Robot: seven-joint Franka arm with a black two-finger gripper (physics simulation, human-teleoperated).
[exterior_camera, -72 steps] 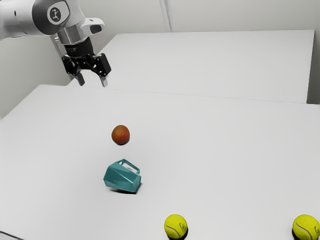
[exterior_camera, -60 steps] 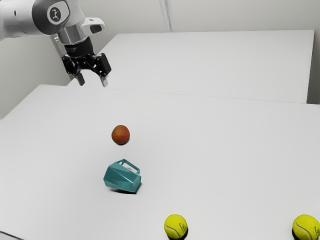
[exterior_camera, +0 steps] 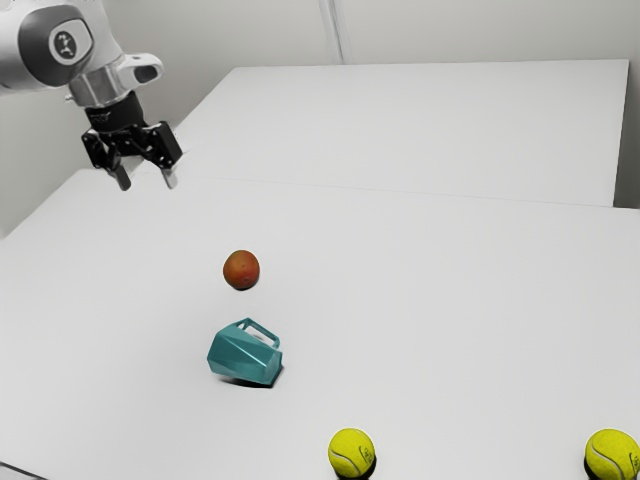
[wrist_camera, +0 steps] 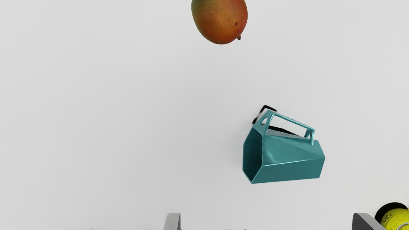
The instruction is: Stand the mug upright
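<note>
The gripper (exterior_camera: 147, 184) hangs high above the table toward the exterior view's upper left, well apart from the mug. A teal, faceted mug (exterior_camera: 245, 355) lies on its side on the white table, its handle on the side facing the mango. In the wrist view the mug (wrist_camera: 290, 158) shows its dark open mouth and angular handle. The gripper (wrist_camera: 266, 221) is open there, its two fingertips wide apart with nothing held between them.
A red-orange mango (exterior_camera: 241, 270) rests near the mug on the white table (exterior_camera: 440, 300). One tennis ball (exterior_camera: 352, 453) lies at the exterior view's bottom middle, another (exterior_camera: 612, 456) at its lower right corner.
The arm and gripper have shifted toward the exterior view's left and slightly lower in it, with the hand a little tilted. The mug, mango and balls have stayed where they were.
</note>
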